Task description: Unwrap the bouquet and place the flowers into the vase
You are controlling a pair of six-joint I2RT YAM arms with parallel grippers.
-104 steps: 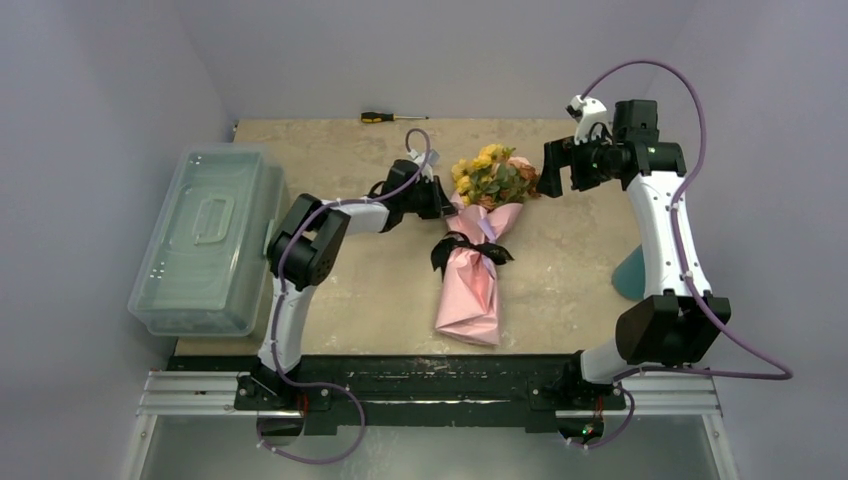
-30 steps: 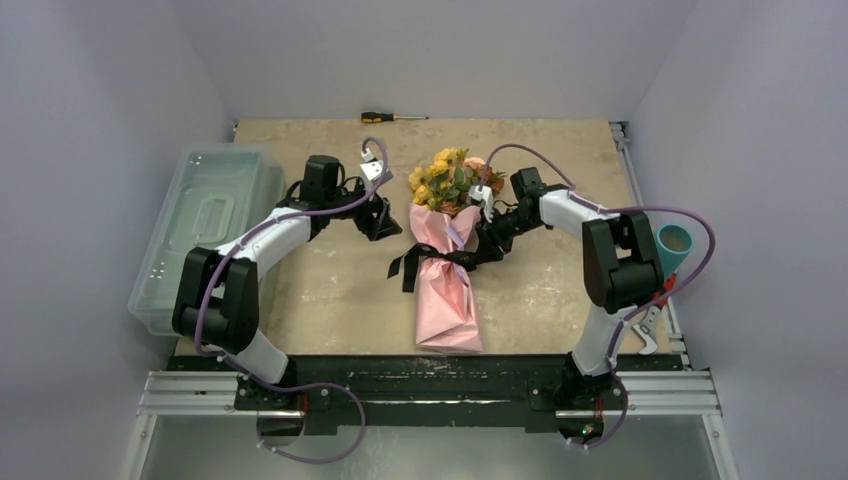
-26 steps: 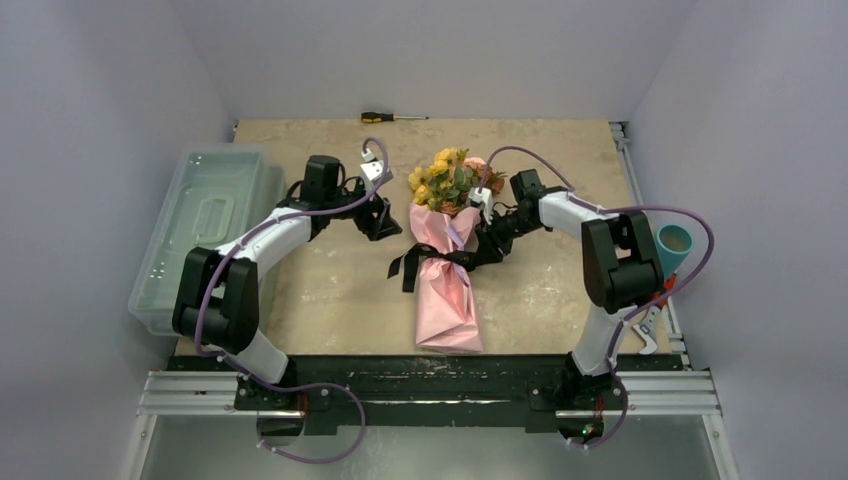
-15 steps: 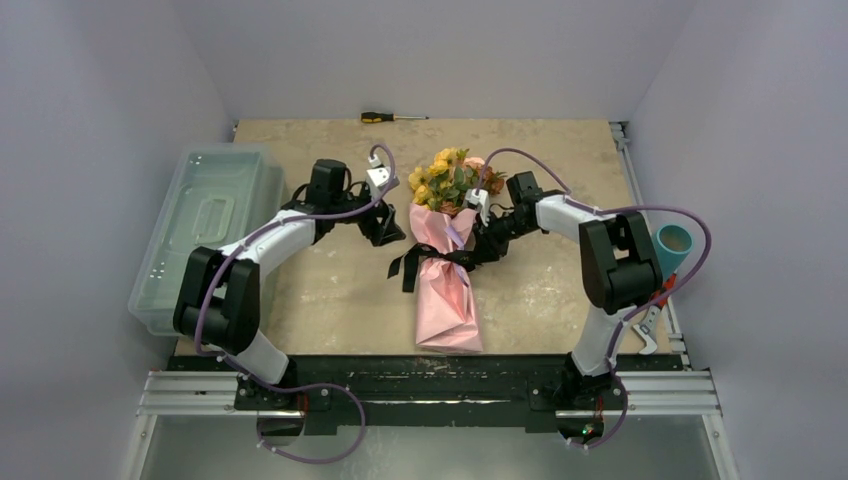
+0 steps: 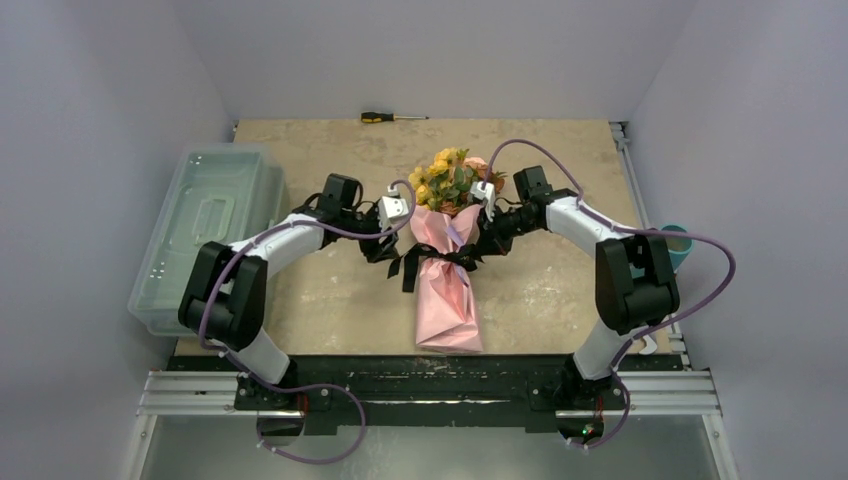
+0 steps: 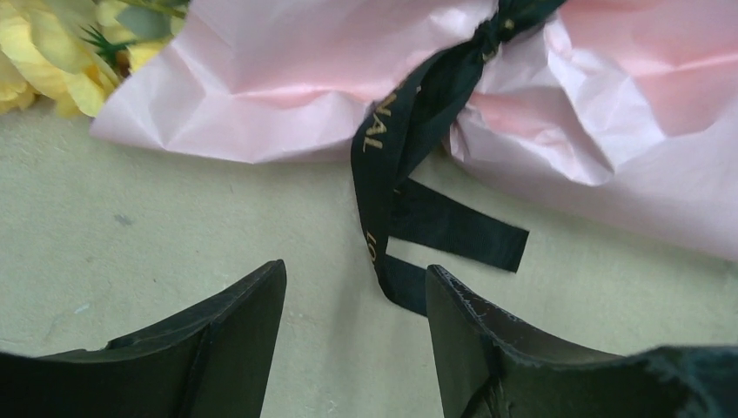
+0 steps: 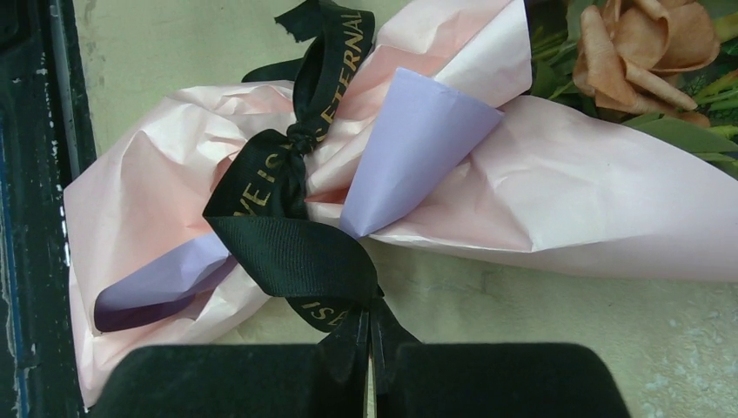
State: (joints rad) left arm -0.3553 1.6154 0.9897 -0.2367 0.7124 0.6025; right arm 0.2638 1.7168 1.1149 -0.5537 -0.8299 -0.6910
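Note:
The bouquet [image 5: 447,285] lies on the table, its pink cone pointing toward the arms and the flowers [image 5: 450,180] at the far end. A black ribbon [image 5: 440,258] ties its waist. My right gripper [image 7: 370,338] is shut on a loop of the ribbon [image 7: 291,239] beside the lilac fold [image 7: 409,144]; a peach rose [image 7: 640,39] shows at the top right. My left gripper [image 6: 355,292] stands open just above the table, with the loose ribbon tail [image 6: 409,287] against its right finger. The teal vase [image 5: 680,245] peeks out behind the right arm.
A translucent lidded plastic box [image 5: 205,240] stands at the left edge of the table. A screwdriver [image 5: 392,117] lies at the far edge. The black rail [image 5: 420,375] with the arm bases runs along the near edge.
My right gripper has closed on the ribbon loop. The left gripper has moved to the ribbon's tail and narrowed a little. The bouquet has not moved.

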